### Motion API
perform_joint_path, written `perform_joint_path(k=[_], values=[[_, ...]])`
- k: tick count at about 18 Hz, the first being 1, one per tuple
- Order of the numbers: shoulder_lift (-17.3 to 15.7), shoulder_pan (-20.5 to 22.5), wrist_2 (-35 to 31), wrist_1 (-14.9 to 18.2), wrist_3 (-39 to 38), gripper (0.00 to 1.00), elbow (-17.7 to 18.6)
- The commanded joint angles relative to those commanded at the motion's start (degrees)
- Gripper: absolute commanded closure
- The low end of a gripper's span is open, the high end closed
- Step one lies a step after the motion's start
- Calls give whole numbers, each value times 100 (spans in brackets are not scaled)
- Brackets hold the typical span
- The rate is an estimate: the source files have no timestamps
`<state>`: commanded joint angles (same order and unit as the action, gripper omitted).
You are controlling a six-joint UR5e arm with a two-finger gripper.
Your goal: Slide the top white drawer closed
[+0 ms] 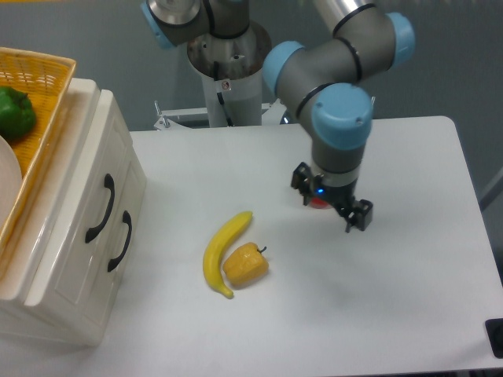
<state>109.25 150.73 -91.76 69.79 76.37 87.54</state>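
The gripper (333, 203) hangs over the white tabletop (409, 259), holding nothing; its black fingers look spread, though foreshortened. A red pepper (317, 201) shows partly behind it. At left, the glossy cream top drawer (82, 177), with its curved black handle, sits flush in the cabinet. A smooth banana (218, 250) touches a yellow pepper (245, 265).

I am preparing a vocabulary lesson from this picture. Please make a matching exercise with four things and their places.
Things:
1. long yellow banana
2. round red fruit
3. green vegetable
4. black curved handle of the top white drawer

Places:
A. in the woven yellow basket
B. partly hidden under the end effector
C. on the cabinet front
D. touching the yellow-orange pepper

Pairs: 1-D, 2-B, 3-A, 4-C
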Motion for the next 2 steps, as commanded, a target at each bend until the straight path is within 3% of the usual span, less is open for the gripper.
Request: perform_joint_path(k=[2], values=[[-9,88,9,-9,89,0,0]])
